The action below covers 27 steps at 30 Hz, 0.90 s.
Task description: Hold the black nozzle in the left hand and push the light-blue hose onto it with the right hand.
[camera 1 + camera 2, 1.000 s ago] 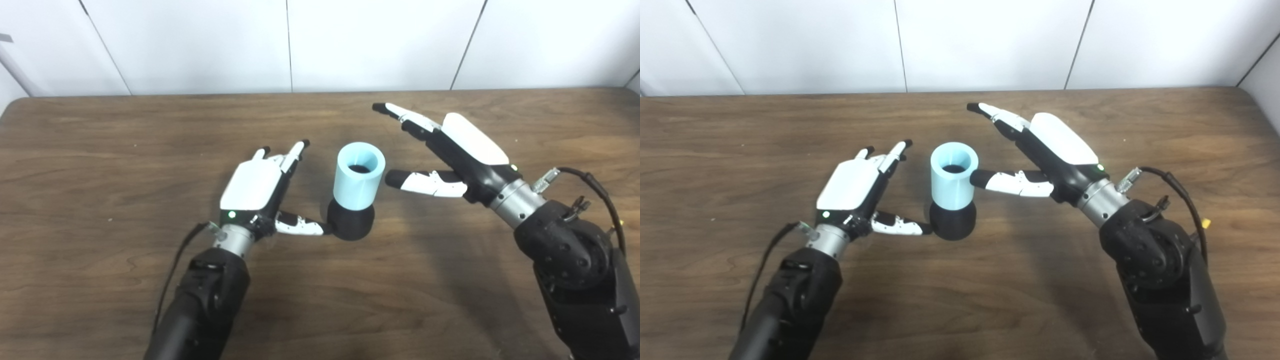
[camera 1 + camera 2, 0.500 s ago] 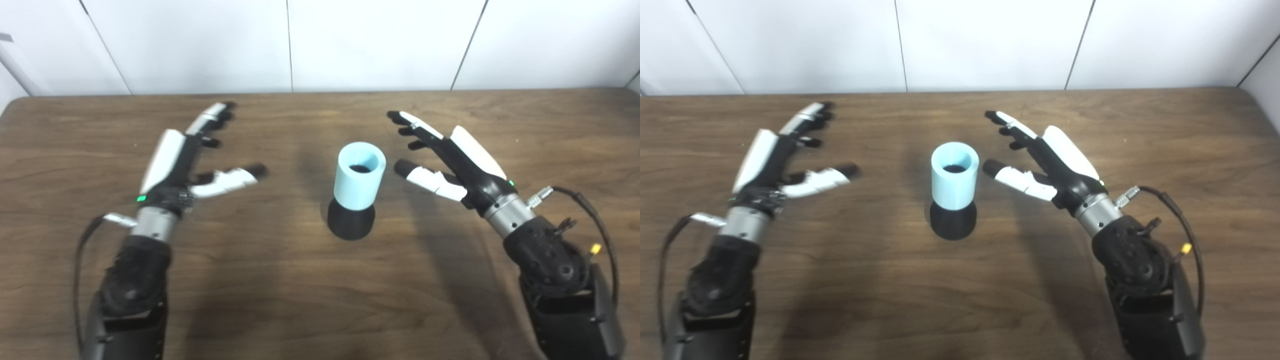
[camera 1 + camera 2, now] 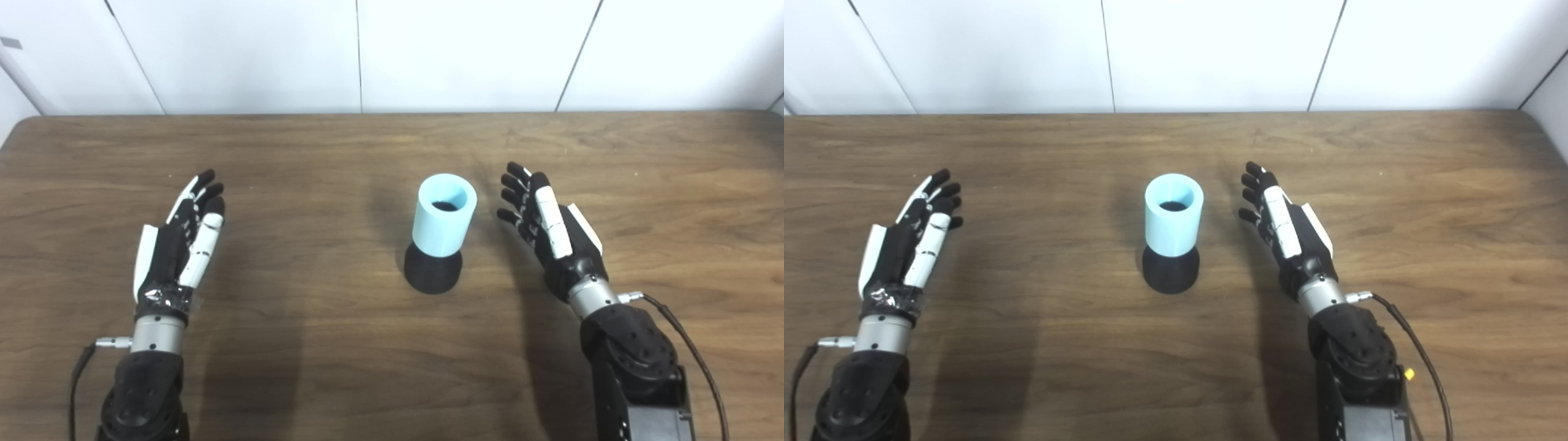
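The light-blue hose (image 3: 444,214) stands upright on the black nozzle (image 3: 432,275) in the middle of the wooden table (image 3: 343,361); its dark opening faces up. My left hand (image 3: 180,242) is far off to the left of them, open, fingers straight and pointing away from me. Just right of the hose is my right hand (image 3: 548,229), also open, with its palm turned toward the hose and a small gap between them. Neither hand touches anything.
A white panelled wall (image 3: 392,55) runs behind the table's far edge. Both forearms, each with a cable (image 3: 1421,361), come in from the bottom edge.
My left hand has let go of the nozzle's base and swung far left and back. My right hand has pulled back toward me and turned edge-on. Hose and nozzle stay put.
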Tool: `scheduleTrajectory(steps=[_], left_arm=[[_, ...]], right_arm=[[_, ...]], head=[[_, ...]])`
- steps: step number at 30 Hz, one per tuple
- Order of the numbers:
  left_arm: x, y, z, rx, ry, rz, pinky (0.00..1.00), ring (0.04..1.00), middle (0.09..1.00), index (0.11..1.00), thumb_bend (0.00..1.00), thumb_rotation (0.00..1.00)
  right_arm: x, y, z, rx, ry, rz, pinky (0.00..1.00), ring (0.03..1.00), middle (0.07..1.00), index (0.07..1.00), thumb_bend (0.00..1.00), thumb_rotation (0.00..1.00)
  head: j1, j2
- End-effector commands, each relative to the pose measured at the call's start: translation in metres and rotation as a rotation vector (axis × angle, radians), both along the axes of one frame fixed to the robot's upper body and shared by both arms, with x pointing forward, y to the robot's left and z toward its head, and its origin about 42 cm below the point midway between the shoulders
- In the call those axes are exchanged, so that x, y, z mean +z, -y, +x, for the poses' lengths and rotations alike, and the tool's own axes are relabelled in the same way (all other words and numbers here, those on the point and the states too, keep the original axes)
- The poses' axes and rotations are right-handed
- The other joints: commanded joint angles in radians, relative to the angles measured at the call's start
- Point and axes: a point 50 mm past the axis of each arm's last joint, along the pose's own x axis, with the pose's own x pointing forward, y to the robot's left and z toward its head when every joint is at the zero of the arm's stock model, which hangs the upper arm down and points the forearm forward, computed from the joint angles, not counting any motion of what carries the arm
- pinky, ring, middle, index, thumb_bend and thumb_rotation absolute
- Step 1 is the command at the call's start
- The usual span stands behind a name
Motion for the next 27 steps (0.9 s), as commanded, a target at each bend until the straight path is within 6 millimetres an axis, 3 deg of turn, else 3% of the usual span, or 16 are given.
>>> scheduleTrajectory(steps=[1,3,8,14,27], left_arm=[[0.005,0.000,0.007,0.013,0.076,-0.067,0.88,0.878,0.890,0.912,0.46,0.92],[-0.001,0.000,0.010,0.025,0.065,-0.115,0.89,0.871,0.885,0.905,0.45,0.96],[-0.005,0.004,0.015,0.040,0.035,-0.192,0.93,0.889,0.893,0.905,0.40,0.95],[-0.011,0.006,0.020,0.023,0.039,-0.144,0.92,0.897,0.902,0.916,0.38,1.00],[-0.030,0.008,0.020,0.010,0.003,-0.098,0.88,0.885,0.895,0.916,0.39,0.99]], right_arm=[[0.009,0.007,0.006,-0.025,0.079,-0.007,0.90,0.943,0.952,0.949,0.56,1.00],[0.005,0.010,0.008,-0.038,0.076,0.000,0.91,0.931,0.950,0.946,0.58,1.00],[-0.002,0.017,0.014,-0.037,0.079,-0.035,0.90,0.928,0.947,0.949,0.57,1.00],[-0.008,0.021,0.023,-0.040,0.091,-0.053,0.90,0.929,0.944,0.945,0.57,1.00],[-0.025,0.024,0.023,-0.038,0.101,-0.080,0.87,0.912,0.920,0.943,0.53,1.00]], head=[[0.003,-0.004],[0.009,-0.012],[0.036,-0.036],[0.058,-0.070],[0.064,-0.169]])
